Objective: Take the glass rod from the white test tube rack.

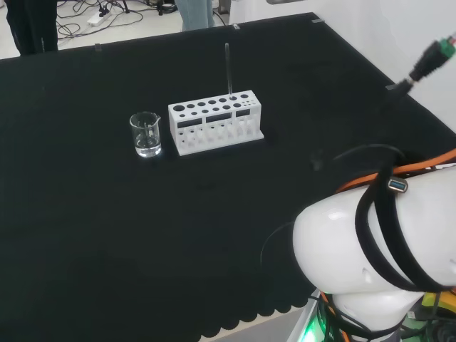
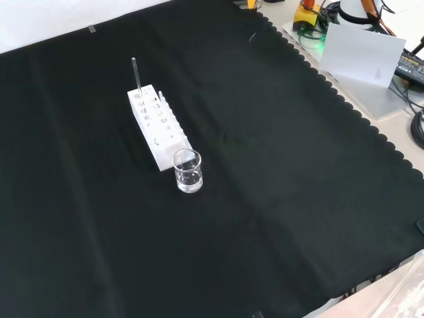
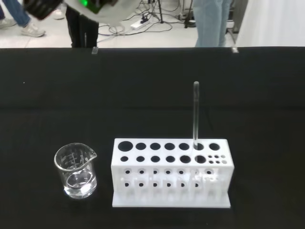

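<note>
A white test tube rack (image 1: 215, 121) (image 2: 158, 127) (image 3: 171, 172) stands on the black cloth. A thin glass rod (image 1: 229, 69) (image 2: 136, 75) (image 3: 195, 115) stands upright in one of its back-row holes near one end. The rack's other holes look empty. In the wrist view the rack and rod stand some way off from the camera, with bare cloth before them.
A small clear glass beaker (image 1: 146, 134) (image 2: 188, 171) (image 3: 76, 171) with a little clear liquid stands close beside the rack's end away from the rod. The arm's white link (image 1: 377, 256) fills the head view's lower right. Bare cloth surrounds the rack.
</note>
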### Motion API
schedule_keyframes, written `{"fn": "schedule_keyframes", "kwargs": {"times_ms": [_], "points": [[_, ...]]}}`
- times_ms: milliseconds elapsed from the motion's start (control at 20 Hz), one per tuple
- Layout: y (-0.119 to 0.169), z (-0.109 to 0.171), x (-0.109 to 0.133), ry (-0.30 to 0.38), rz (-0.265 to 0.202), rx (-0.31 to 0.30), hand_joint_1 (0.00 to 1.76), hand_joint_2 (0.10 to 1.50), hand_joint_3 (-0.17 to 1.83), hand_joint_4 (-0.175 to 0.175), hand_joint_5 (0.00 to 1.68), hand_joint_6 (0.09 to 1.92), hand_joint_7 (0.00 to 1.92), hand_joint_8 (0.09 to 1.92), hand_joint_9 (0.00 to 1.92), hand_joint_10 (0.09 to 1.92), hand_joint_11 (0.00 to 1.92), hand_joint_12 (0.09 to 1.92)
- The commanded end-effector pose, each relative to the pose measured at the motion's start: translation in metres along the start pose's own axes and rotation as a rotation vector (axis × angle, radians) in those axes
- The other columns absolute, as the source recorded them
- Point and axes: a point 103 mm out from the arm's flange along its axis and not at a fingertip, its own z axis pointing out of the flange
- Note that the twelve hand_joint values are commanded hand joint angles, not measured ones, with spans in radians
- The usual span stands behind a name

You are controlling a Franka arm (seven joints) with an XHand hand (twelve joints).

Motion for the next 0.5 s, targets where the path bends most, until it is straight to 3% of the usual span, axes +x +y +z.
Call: {"fn": "schedule_keyframes", "kwargs": {"times_ms": [50, 500], "points": [[0.038, 0.016, -0.002, 0.011, -0.043, -0.01, 0.89, 0.7, 0.66, -0.175, 0.41, 0.09, 0.47, 0.85, 0.71, 0.73, 0.53, 1.3], [0.074, 0.059, 0.0, 0.002, -0.064, 0.035, 0.89, 0.71, 0.65, -0.174, 0.43, 0.1, 0.51, 0.85, 0.75, 0.71, 0.57, 1.29]]}}
